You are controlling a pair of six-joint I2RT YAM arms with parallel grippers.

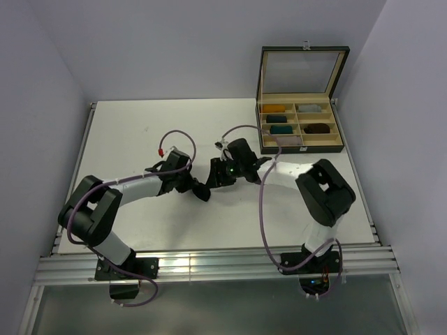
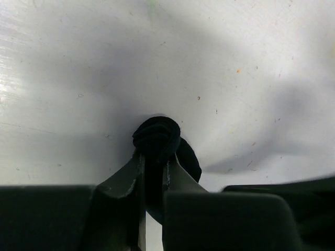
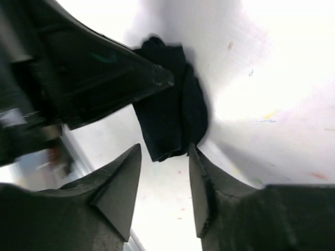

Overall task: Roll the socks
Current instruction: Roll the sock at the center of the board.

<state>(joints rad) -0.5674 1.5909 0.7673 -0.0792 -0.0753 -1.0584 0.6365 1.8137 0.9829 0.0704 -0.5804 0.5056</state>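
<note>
Sock bundle (image 2: 157, 136), one, pinched in left hand (image 2: 153, 159); right hand (image 3: 165, 151) spread just beside it.

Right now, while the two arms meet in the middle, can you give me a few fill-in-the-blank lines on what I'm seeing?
1. The left gripper is shut on a rolled sock whose colour is ____.
2. The right gripper has its jaws ____, one on each side of the sock's end.
3. The box with compartments stands at the far edge of the table, on the ____ arm's side.

Missing words: black; open; right.
</note>
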